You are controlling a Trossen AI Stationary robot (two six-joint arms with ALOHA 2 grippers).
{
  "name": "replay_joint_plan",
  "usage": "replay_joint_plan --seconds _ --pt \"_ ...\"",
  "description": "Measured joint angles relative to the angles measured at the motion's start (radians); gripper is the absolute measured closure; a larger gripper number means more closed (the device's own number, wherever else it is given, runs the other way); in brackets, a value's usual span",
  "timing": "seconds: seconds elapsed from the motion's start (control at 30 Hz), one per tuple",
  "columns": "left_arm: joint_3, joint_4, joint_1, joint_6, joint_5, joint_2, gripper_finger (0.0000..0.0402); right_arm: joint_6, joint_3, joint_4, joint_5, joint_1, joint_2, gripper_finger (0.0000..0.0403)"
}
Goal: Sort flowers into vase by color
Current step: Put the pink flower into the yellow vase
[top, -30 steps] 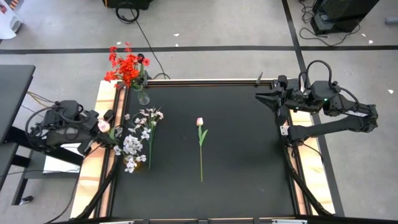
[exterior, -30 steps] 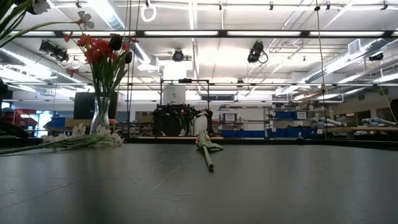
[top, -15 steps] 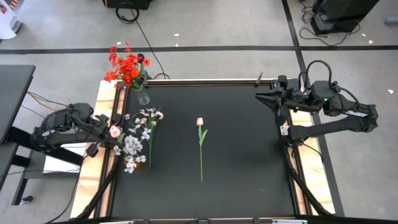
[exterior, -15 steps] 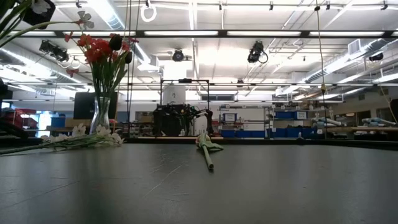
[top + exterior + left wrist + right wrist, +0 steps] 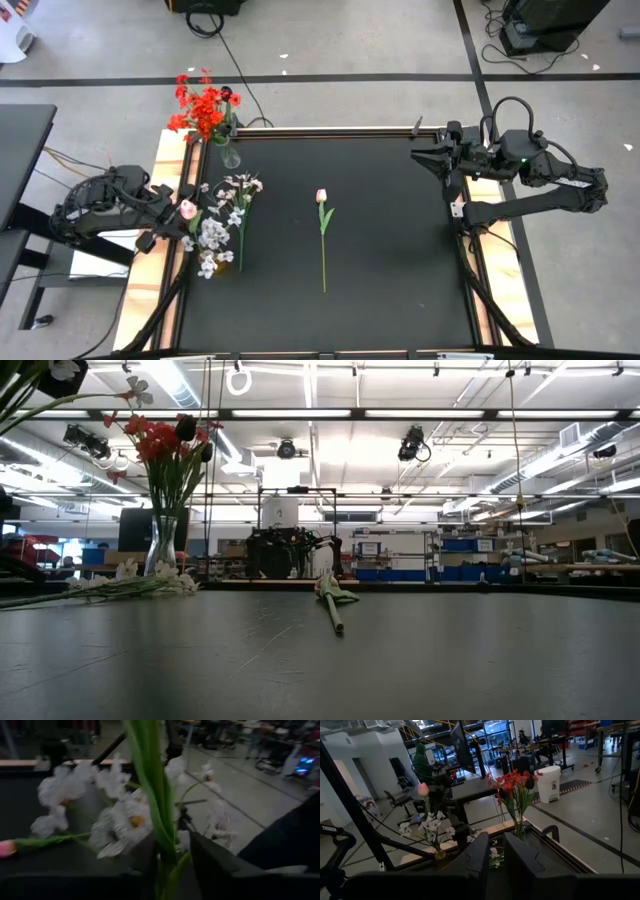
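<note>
My left gripper (image 5: 172,214) hovers at the table's left edge, open, around the stem of a pink tulip (image 5: 187,209); white sprays stand in a vase. In the right wrist view the tulip (image 5: 431,827) stands upright. The glass vase (image 5: 231,156) at the far left holds red flowers (image 5: 205,105). More white sprays (image 5: 238,190) lie flat on the table beside it. A single pink tulip (image 5: 322,222) lies mid-table. My right gripper (image 5: 418,156) waits raised at the far right, slightly open and empty. My left gripper has the pink tulip's green stem (image 5: 164,855) between its two fingers, near its lower end. The stem lies against one finger (image 5: 147,865), and a gap shows toward the other finger (image 5: 210,865). The tulip stands upright, clear of the table, bloom above the fingers.
The black table top (image 5: 400,270) is bare right of the lying tulip. Wooden rails (image 5: 160,250) run along the left and right sides. Cables cross the floor (image 5: 240,70) behind the vase.
My left gripper has gone a little toward the table's right, over the left edge, and slightly down, carrying the pink tulip. The pink tulip's bloom has shifted the same way, nearer the white sprays. In the last half second it has kept moving.
</note>
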Motion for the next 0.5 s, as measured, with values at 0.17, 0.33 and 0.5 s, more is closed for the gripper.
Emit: replay_joint_plan --seconds 0.17,0.33,0.5 --pt "0.000 0.005 0.000 -0.056 0.067 0.000 0.0183 0.000 0.000 0.000 0.000 0.000 0.000 0.0336" --pt "0.000 0.002 0.000 -0.131 0.102 0.000 0.0111 0.000 0.000 0.000 0.000 0.000 0.000 0.0336" --pt "0.051 -0.057 0.000 -0.083 0.109 0.003 0.0099 0.000 0.000 0.000 0.000 0.000 0.000 0.0336"
